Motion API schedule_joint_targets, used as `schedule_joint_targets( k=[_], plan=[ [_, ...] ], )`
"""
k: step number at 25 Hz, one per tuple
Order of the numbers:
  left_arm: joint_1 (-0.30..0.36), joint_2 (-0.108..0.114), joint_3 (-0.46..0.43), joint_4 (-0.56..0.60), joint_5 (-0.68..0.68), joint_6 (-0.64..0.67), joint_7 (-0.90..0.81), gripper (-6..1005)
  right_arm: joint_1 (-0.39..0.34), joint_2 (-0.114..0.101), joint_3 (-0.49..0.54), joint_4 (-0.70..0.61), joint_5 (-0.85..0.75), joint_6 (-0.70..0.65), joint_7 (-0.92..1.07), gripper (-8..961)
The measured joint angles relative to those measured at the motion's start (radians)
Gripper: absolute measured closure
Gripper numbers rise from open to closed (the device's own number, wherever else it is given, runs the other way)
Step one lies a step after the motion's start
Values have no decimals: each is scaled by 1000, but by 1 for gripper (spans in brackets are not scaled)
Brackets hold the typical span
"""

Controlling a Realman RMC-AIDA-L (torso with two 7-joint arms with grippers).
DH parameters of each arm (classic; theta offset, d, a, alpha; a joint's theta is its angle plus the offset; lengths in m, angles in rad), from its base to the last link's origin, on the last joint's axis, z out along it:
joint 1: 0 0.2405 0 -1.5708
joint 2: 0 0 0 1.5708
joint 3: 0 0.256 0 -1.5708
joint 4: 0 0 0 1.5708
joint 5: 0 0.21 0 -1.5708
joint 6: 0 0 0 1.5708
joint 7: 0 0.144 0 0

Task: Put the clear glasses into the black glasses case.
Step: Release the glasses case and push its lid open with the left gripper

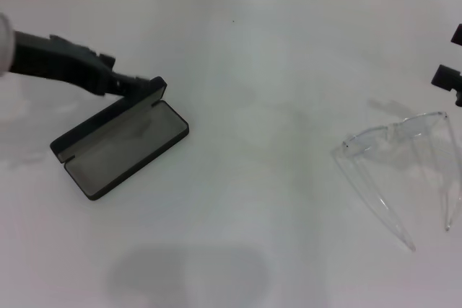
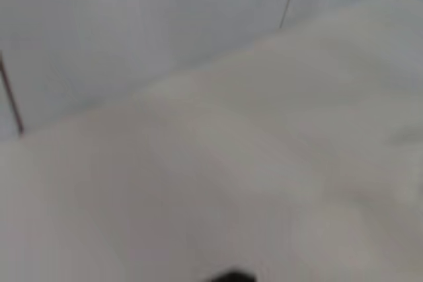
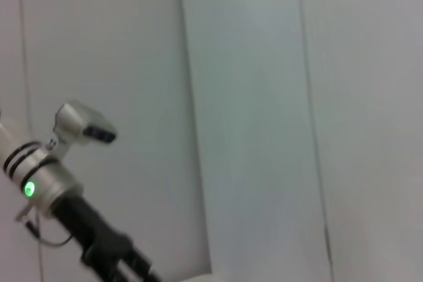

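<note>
Left gripper [image 1: 148,86] is above the open black glasses case's [image 1: 123,146] lid; clear glasses [image 1: 404,156] lie well apart; right gripper's [image 1: 451,77] state unclear

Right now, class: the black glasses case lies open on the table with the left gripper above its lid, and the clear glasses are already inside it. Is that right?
Not quite. The clear glasses lie on the table, well apart from the open, empty black glasses case, as the head view shows. The left gripper is above its lid.

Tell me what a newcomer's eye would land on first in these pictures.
First, the black glasses case lying open on the left of the white table, its grey lining showing and the left end effector above its raised lid. Next, the clear glasses on the right, arms unfolded toward the robot, apart from the case. The right end effector barely shows at the right edge above them.
</note>
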State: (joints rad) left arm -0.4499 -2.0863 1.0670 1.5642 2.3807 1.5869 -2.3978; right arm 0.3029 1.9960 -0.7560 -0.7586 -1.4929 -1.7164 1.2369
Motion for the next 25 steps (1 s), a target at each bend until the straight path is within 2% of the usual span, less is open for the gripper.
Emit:
schedule_joint_targets(
  k=[4,11,19,25],
  plan=[
    [-21,-1,137,5,114,-17,-85,268,9,-20,11,60,20,-6,-17,147],
    [-19,-2,287,-2,224,-103,-142,302,12,-24,16,72,30,-16,-39,151],
    [-26,-3,328,-28,338,-146,-172,334,9,-24,31,76,31,-28,-50,157],
    [-49,-3,329,-111,394,-169,-169,358,12,-21,54,87,33,-30,-54,161]
  ],
)
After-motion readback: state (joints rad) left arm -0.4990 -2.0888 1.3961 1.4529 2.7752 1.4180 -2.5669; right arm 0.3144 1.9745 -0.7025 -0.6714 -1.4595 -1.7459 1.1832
